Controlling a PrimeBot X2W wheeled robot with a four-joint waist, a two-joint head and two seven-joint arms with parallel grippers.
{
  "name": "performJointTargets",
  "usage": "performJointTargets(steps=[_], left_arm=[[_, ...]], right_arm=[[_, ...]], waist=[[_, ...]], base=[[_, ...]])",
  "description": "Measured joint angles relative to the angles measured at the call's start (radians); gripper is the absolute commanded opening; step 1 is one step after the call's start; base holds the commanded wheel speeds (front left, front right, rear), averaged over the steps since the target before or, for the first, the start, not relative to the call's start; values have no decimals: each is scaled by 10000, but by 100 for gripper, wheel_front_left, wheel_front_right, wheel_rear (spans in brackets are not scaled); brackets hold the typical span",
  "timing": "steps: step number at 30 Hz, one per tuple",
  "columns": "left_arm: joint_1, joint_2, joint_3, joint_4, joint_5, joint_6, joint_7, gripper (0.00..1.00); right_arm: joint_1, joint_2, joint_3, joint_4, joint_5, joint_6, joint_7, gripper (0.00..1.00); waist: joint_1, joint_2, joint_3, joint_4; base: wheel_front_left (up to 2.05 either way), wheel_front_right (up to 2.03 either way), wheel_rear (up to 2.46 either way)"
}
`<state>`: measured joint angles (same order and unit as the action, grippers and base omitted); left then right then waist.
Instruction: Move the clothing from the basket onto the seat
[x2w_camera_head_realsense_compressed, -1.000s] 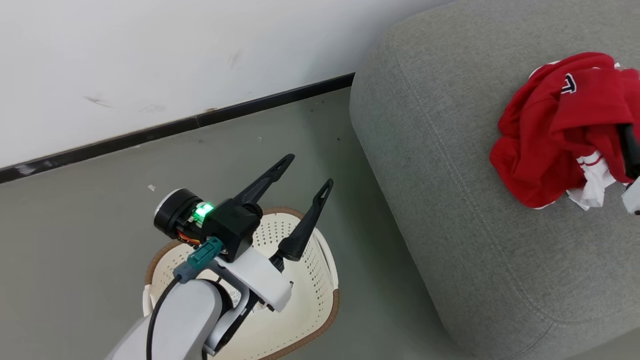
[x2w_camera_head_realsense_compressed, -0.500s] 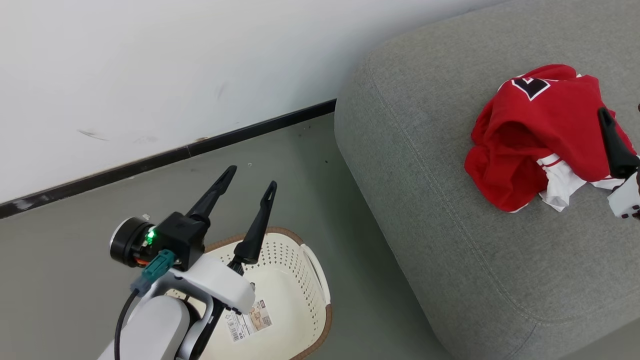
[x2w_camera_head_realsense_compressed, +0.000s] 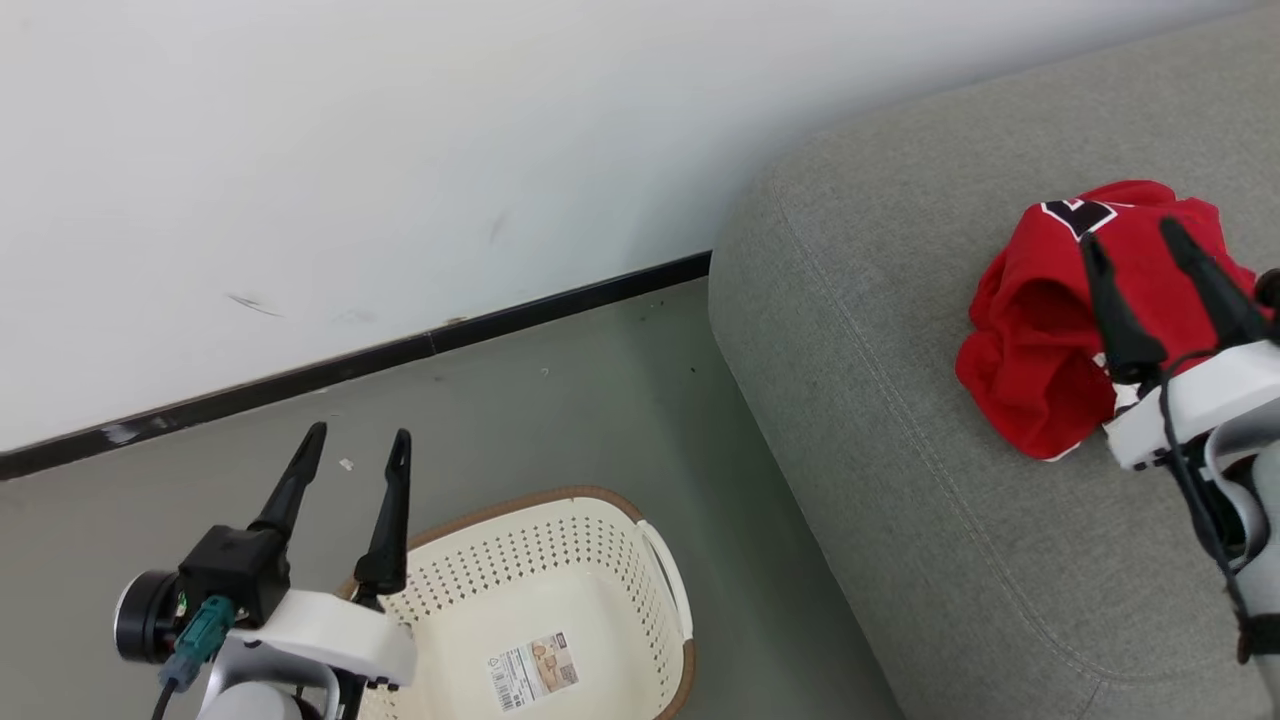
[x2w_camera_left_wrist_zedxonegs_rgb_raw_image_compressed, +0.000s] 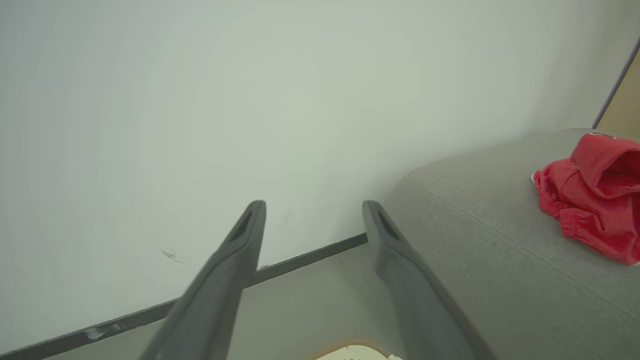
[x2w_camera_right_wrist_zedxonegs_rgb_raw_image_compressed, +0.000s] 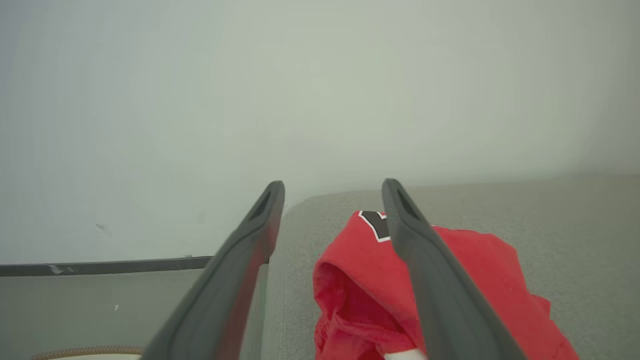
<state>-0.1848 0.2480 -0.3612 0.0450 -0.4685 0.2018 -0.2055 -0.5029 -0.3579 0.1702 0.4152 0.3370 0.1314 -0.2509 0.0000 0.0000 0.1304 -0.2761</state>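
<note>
Both grippers are empty at this moment, and that is the thing we care about. A second ago we see only one dark finger of the right gripper (x2w_camera_head_realsense_compressed: 1129, 232) at the edge of the head view, down against the clothing (x2w_camera_head_realsense_compressed: 1030, 380). Now its two fingers stand spread and drawn back toward us, pinching nothing. The left gripper (x2w_camera_head_realsense_compressed: 359, 432), which hung over the basket (x2w_camera_head_realsense_compressed: 560, 497) a second ago, now sits off its left rim, fingers likewise spread and pointing up toward the wall (x2w_camera_head_realsense_compressed: 400, 150). Our head camera has swung meanwhile, so we do not read the shift of sofa and basket across the picture as their own movement.

We take this to mean the pick is still to come. The clothing lies on the seat (x2w_camera_head_realsense_compressed: 880, 480), well back from its rounded corner, and the basket on the floor (x2w_camera_head_realsense_compressed: 560, 400) shows a bare bottom with just a paper label (x2w_camera_head_realsense_compressed: 533, 668). The clothing seems left to fetch, though the frame edge cuts off the basket's near part.

The clothing is a crumpled red mound, folded over itself with a dark hollow on its left side. It has a black-and-white letter patch at the top and a sliver of white trim at its lower edge. It sags onto the grey weave and looks settled to us.
</note>
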Motion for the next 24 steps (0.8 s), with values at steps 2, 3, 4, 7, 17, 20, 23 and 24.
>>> performJointTargets(steps=[2, 3, 4, 7, 17, 20, 23, 24], left_arm=[[281, 4, 205, 27, -107, 155, -88, 100], [403, 4, 311, 40, -194, 217, -123, 100], [527, 10, 420, 44, -253, 272, -178, 100], [823, 17, 709, 54, -284, 439, -253, 100], [1431, 151, 1218, 98, -236, 771, -351, 100], [1565, 174, 1237, 159, -228, 771, -351, 100], [1571, 222, 1246, 280, -224, 771, -355, 100], [1584, 247, 1244, 316, -224, 769, -366, 100]], right_arm=[[194, 291, -12, -192, -151, 0, -2, 100], [289, 422, 0, -245, -245, 0, 0, 100], [360, 546, 12, -268, -307, 0, 0, 100], [663, 800, 67, -458, -550, 0, 0, 100], [1305, 1446, 15, -951, -1528, 0, -2, 100], [1646, 1697, -25, -1139, -1726, -2, -2, 100], [2111, 2017, -33, -1275, -2080, -2, -2, 100], [2218, 2086, -35, -1298, -2132, -2, -2, 100]], waist=[[0, 0, -112, 111], [0, 0, -168, 167], [0, 0, -224, 227], [0, 0, -385, 418], [0, 0, -812, 1019], [0, 0, -938, 1221], [0, 0, -1095, 1484], [0, 0, -1132, 1546]], base=[[0, 0, 0], [0, 0, 0], [0, 0, 0], [0, 0, 0], [0, 0, 0], [0, 0, 0], [0, 0, 0], [0, 0, 0]])
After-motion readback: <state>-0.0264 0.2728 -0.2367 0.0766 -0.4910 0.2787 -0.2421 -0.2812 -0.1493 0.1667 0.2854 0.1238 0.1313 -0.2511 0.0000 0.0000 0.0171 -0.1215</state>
